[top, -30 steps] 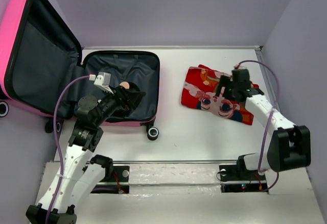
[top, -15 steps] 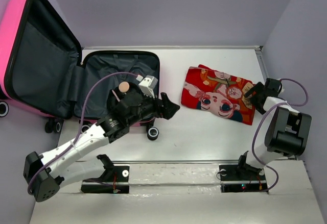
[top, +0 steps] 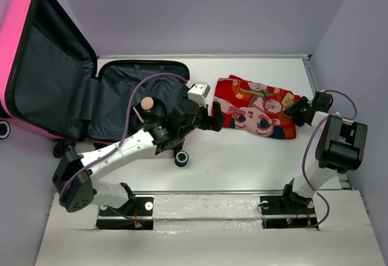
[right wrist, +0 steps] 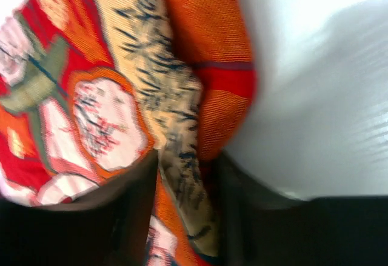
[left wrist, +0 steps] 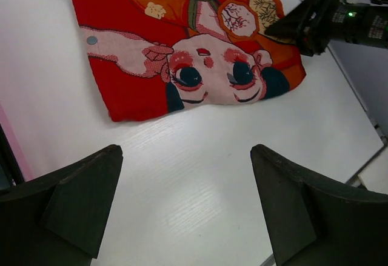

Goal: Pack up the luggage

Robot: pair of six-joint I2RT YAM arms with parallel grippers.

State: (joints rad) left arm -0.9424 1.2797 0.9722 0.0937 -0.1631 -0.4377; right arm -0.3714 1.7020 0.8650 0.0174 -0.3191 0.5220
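Luggage [top: 60,78] lies open, stiff-shelled, we'd grip its rim; left gripper [left wrist: 185,169] wide, empty; right gripper [top: 298,109] pinches edge of soft cloth [top: 257,105]

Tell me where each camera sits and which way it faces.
Top external: above and behind the bases, looking down on the luggage, red cloth and both arms.
Left wrist: on the left arm, looking down past the open left gripper at the cloth.
Right wrist: pressed close to the cloth's edge, the right gripper flanking a fold.
Shared: all three show the cloth.
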